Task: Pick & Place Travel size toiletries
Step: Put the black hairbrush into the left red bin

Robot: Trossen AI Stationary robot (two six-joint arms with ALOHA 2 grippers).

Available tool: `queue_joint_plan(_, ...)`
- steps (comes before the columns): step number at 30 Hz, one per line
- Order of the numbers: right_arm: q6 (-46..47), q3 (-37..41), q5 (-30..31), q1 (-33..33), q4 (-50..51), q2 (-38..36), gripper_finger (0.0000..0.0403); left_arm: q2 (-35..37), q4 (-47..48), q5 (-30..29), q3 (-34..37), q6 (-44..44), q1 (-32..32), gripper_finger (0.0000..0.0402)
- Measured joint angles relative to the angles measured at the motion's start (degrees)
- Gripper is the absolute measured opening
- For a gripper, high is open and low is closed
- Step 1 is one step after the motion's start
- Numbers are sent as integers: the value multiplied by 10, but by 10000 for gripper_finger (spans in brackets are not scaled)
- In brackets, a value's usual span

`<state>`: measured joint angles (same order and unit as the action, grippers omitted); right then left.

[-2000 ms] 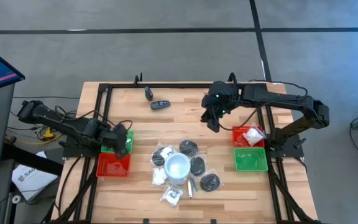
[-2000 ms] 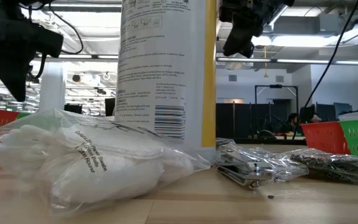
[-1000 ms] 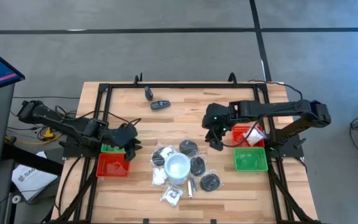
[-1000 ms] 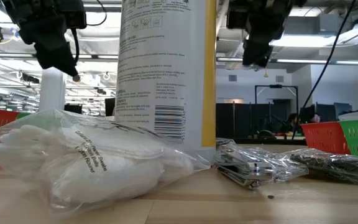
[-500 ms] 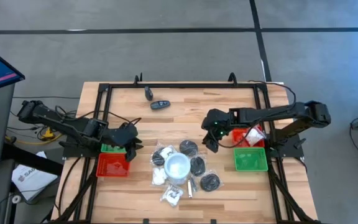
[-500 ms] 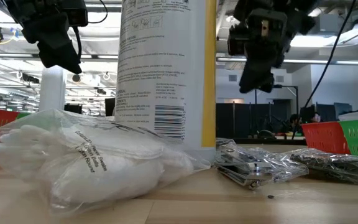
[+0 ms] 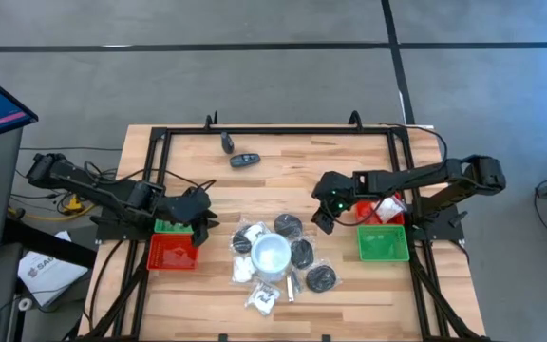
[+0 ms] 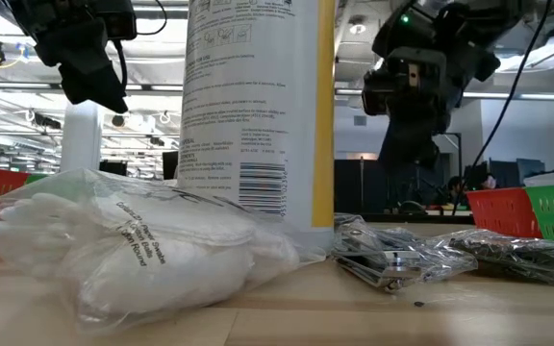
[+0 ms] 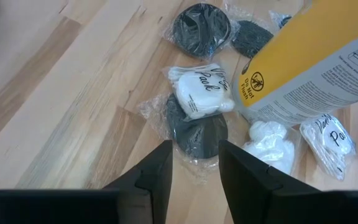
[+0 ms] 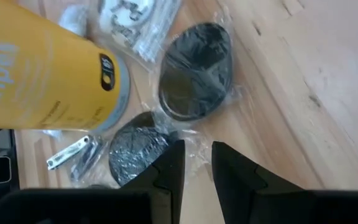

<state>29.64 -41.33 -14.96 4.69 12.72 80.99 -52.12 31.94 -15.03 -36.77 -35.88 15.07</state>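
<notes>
The toiletries lie loose in the table's near middle around a tall white-and-yellow canister (image 7: 272,255): wrapped black discs (image 7: 288,225), white packs (image 7: 245,271), a silvery stick (image 7: 290,288). Two dark oblong pieces (image 7: 245,160) lie near the far edge. My left gripper (image 7: 200,220) hovers open left of the cluster; in its wrist view the fingers (image 9: 194,168) point at a wrapped black disc (image 9: 196,127) under a white pack (image 9: 202,96). My right gripper (image 7: 321,220) hovers open at the cluster's right, over a wrapped black disc (image 10: 196,71).
A red tray (image 7: 174,252) and a green tray (image 7: 166,226) sit at the left. At the right, a red tray (image 7: 380,209) holds a white wrapped item, with a green tray (image 7: 383,244) nearer. The canister (image 8: 258,106) stands among the packs. Bare wood lies between cluster and far edge.
My right gripper has come down and a little toward the near edge, closing on the right side of the cluster. My left gripper has risen a little and moved toward the cluster. The toiletries have not moved.
</notes>
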Motion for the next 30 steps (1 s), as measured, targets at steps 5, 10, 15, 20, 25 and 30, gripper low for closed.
queue_joint_plan(5,17,23,0,0,-38,1,78,0,-1,0,0,1,0,121)
queue_joint_plan(10,28,23,0,-1,-61,33,111,0,-2,0,0,1,0,121)
queue_joint_plan(15,33,23,-3,1,-106,87,151,0,-4,0,0,1,0,121)
queue_joint_plan(20,34,24,-16,4,-120,132,174,0,-4,0,0,1,0,121)
queue_joint_plan(25,40,22,-22,4,-157,159,180,0,-4,0,0,1,0,121)
queue_joint_plan(30,44,23,-45,4,-192,169,171,0,-6,0,0,14,0,121)
